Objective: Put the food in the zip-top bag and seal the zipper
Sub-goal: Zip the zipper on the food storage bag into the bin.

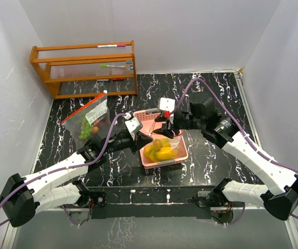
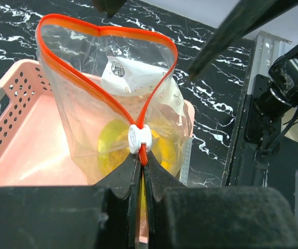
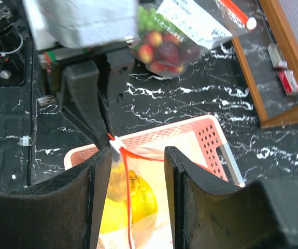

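Note:
A clear zip-top bag (image 2: 102,93) with an orange zipper rim stands in the pink basket (image 2: 14,104), mouth open, yellow toy food (image 2: 112,145) inside. My left gripper (image 2: 141,166) is shut on the zipper strip just behind the white slider (image 2: 139,139). My right gripper (image 3: 137,166) is open, its fingers (image 3: 187,181) astride the bag's rim, the slider (image 3: 115,143) by its left finger. From above, both grippers, left (image 1: 141,136) and right (image 1: 165,129), meet over the yellow food (image 1: 159,152). Round red-and-yellow fruits and green grapes lie in a second bag (image 1: 89,122).
The pink basket (image 1: 161,163) sits mid-table between the arms. The second bag also shows in the right wrist view (image 3: 164,41). A wooden rack (image 1: 86,67) with markers stands at the back left. White walls enclose the black marbled table.

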Action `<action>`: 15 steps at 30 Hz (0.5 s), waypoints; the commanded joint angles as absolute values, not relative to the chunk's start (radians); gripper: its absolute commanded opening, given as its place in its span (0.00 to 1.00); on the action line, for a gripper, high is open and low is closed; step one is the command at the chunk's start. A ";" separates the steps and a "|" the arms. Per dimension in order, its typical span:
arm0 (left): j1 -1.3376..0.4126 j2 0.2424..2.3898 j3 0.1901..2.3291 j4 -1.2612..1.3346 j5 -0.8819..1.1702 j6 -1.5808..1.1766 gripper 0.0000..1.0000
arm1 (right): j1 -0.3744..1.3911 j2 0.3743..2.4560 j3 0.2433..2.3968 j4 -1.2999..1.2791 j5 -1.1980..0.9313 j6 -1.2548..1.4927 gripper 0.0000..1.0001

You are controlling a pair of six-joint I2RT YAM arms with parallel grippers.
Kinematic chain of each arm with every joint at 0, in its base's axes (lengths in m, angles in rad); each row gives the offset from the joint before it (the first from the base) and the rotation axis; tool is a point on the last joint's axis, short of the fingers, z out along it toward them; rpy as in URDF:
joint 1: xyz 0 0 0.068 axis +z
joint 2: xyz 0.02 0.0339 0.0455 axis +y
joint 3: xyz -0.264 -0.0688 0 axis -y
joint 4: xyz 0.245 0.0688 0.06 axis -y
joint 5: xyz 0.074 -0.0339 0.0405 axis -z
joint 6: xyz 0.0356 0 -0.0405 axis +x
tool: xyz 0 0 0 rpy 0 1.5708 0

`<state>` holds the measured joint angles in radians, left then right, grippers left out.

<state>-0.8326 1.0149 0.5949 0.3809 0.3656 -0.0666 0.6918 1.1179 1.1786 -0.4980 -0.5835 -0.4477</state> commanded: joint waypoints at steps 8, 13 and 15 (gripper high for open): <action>-0.830 1.009 0.644 0.328 0.344 -0.039 0.00 | 0.688 1.146 1.217 -0.533 -0.853 -0.741 0.37; -0.830 1.008 0.639 0.333 0.346 -0.043 0.00 | 0.688 1.191 1.216 -0.526 -0.895 -0.746 0.36; -0.830 1.008 0.641 0.330 0.348 -0.045 0.00 | 0.689 1.209 1.217 -0.516 -0.901 -0.744 0.36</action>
